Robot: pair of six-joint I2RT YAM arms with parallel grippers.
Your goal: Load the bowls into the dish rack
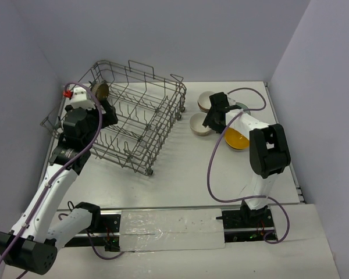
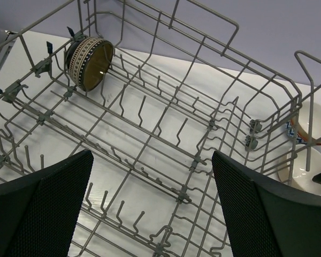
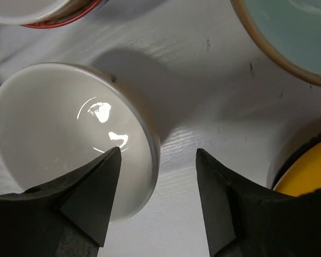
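Observation:
The grey wire dish rack (image 1: pixel 141 119) stands at the left of the table. A black-and-white patterned bowl (image 1: pixel 100 89) stands on edge in the rack's far corner (image 2: pixel 89 62). My left gripper (image 2: pixel 151 155) hangs open over the rack's tines (image 2: pixel 166 134), holding nothing. To the right of the rack lies a white bowl (image 1: pixel 200 125). My right gripper (image 3: pixel 156 155) is open and straddles the rim of this white bowl (image 3: pixel 64 128). One finger (image 3: pixel 91 187) is inside it and the other is outside over the table. Neither finger touches the wall.
A bowl with a red-trimmed outside (image 3: pixel 43 10) lies just beyond the white one. A pale green bowl (image 3: pixel 294 32) and an orange-yellow bowl (image 3: pixel 307 174) lie to the right. Grey walls close in the table's left, back and right sides.

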